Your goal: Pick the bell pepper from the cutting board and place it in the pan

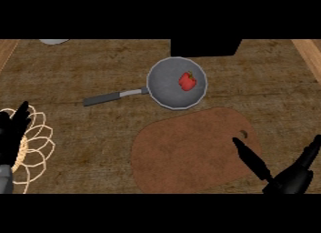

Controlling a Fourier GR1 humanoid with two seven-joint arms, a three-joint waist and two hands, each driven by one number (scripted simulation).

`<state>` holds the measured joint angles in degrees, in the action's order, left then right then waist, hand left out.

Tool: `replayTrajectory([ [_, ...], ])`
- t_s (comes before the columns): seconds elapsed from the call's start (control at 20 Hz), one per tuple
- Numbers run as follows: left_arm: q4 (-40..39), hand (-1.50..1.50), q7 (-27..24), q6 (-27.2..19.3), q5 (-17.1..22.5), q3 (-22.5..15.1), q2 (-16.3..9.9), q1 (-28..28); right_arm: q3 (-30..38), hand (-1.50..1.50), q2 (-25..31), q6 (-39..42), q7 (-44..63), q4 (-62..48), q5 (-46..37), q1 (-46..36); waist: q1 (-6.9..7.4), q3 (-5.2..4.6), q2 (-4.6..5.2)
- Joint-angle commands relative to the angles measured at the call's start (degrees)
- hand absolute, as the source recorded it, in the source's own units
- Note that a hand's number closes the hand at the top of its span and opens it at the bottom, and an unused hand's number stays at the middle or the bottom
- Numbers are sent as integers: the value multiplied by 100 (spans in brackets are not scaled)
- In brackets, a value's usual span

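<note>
A red bell pepper [188,82] lies inside the grey pan [168,93], toward its right side. The pan's dark handle [112,97] points left. A brown cutting board [189,152] lies in front of the pan with nothing on it. My right hand [290,175] is at the lower right, over the board's right edge, open with thumb and fingers spread and holding nothing. My left hand [5,136] rests open at the left edge, fingers up.
A pale wire basket [35,145] sits at the left under my left hand. A black block [206,47] stands behind the pan. A white dish [54,41] shows at the top left. Wooden strips border the counter on both sides.
</note>
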<state>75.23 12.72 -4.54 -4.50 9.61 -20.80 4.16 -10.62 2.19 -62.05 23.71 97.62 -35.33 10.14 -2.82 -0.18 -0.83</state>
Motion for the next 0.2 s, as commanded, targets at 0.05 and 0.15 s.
replayTrajectory([
  [0.05, 145, 0, 234, 82, 48, 30, -62, 164, -644, -150, 240, 276, 58, 1911, -372, 2016, 88, 10, 36],
  [0.15, 295, 0, 138, 207, 89, 98, -176, -72, -681, -150, 453, 366, 120, 2688, -259, 2607, 138, 13, 38],
])
